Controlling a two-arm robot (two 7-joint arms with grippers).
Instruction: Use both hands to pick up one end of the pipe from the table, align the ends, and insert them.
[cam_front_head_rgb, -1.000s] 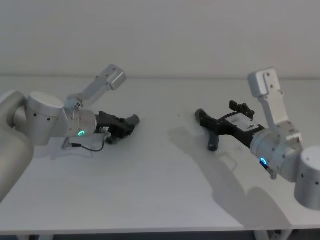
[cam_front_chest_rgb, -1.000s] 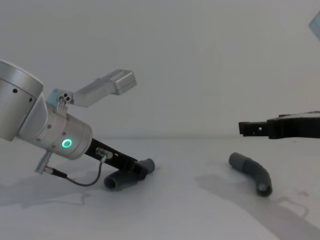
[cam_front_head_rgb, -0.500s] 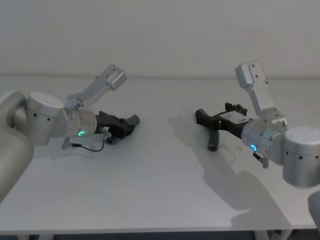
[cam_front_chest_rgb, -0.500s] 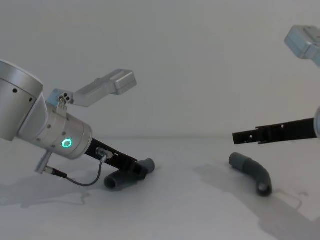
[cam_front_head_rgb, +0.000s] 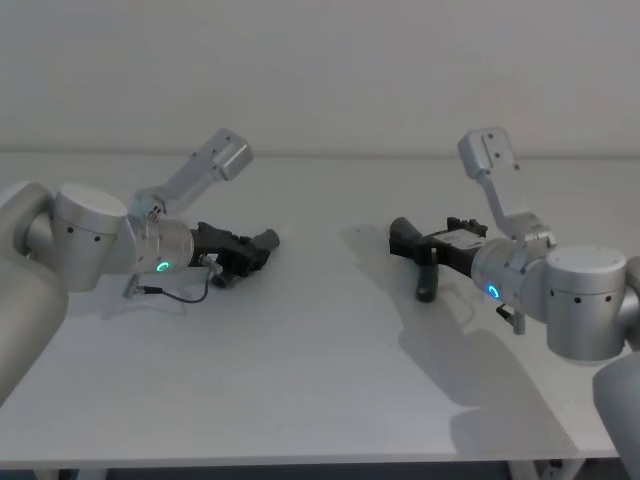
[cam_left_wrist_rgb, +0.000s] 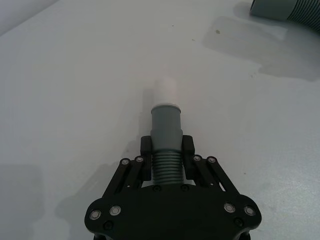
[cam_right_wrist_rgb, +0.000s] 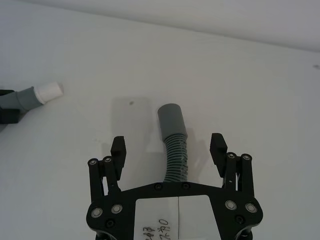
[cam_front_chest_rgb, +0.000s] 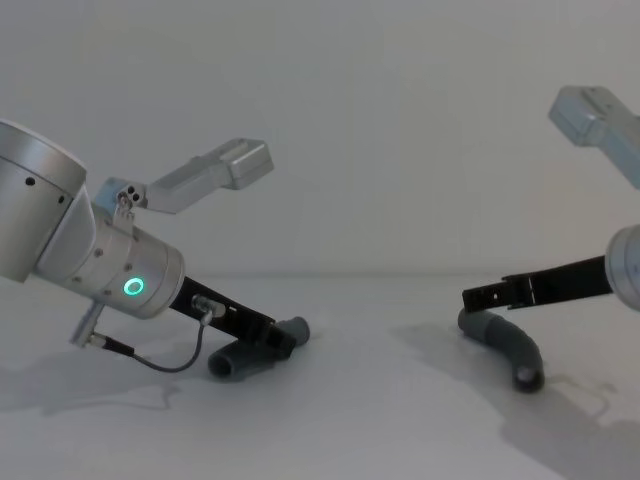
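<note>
- Head view: the left claw (cam_front_head_rgb: 245, 256), mid-left of the frame, is clamped on the left pipe piece (cam_front_head_rgb: 265, 240), which looks like it's still low on the bench (cam_front_head_rgb: 300, 380). The right claw (cam_front_head_rgb: 428, 250), right of centre, sits over the right pipe piece (cam_front_head_rgb: 426, 288), which is lying flat on the bench. My read is one grab done and one pending, with aligning and inserting still to go.
- Left wrist view: the left claw pinches the ribbed part of its piece, and the white tip (cam_left_wrist_rgb: 165, 92) points toward mid-frame. The other piece peeks in at the upper right corner.
- Right wrist view: the jaws are spread wide either side of the ribbed section without touching it, so nothing is held yet.
- Chest view: the right claw hangs just above the upper end of its piece at the right of the frame. A second ago it was clearly higher, so it has dropped and reached in. The left side looks unchanged.
</note>
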